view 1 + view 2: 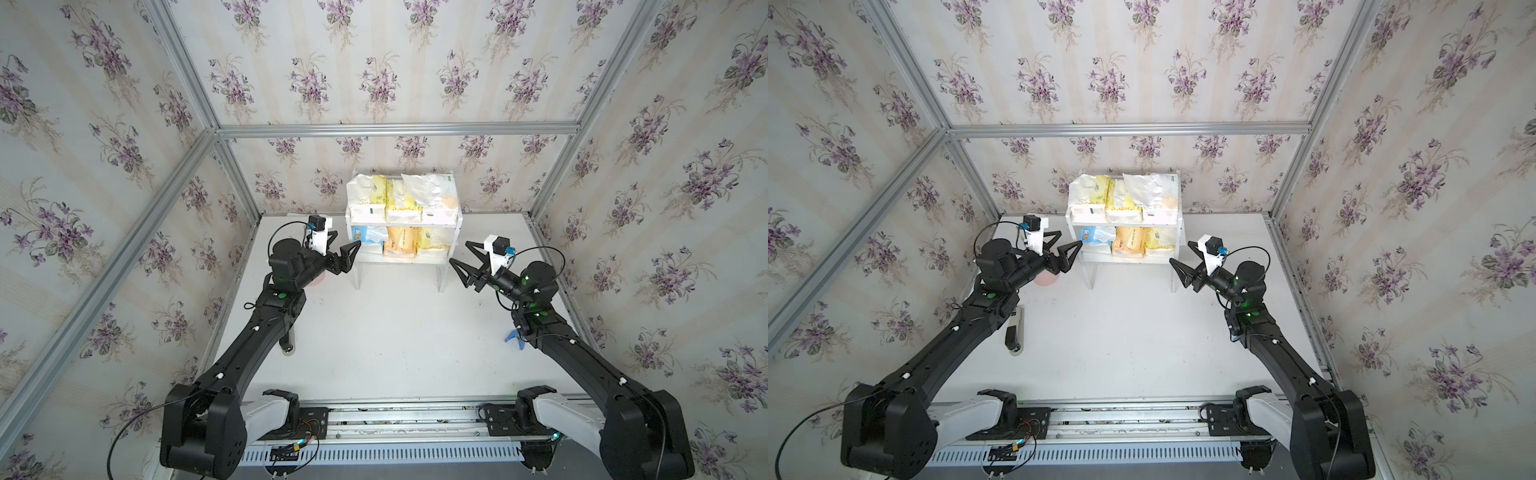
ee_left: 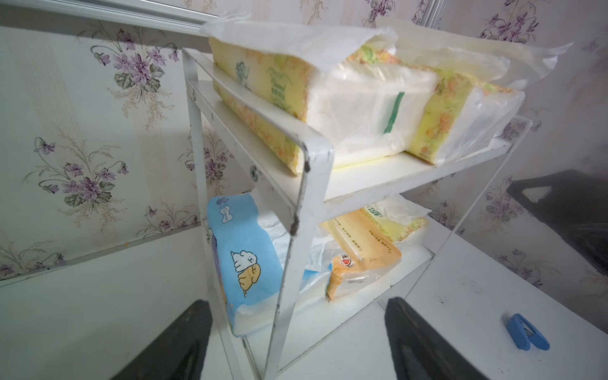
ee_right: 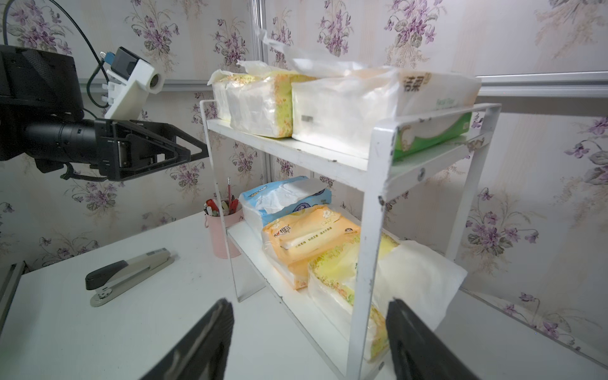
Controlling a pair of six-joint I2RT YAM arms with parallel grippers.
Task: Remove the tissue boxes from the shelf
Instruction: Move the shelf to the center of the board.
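Six tissue boxes sit three to a tier on the white shelf at the far middle of the counter, while the left end effector just left of it and the right end effector just right of it both hang spread wide, holding nothing.

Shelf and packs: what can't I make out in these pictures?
- Pink pen cup: almost wholly behind the left arm in both top views.
- Lower-tier packs: rear halves hidden under the shelf's upper board in top views.
- Blue clip: mostly behind the right arm in the top right view.
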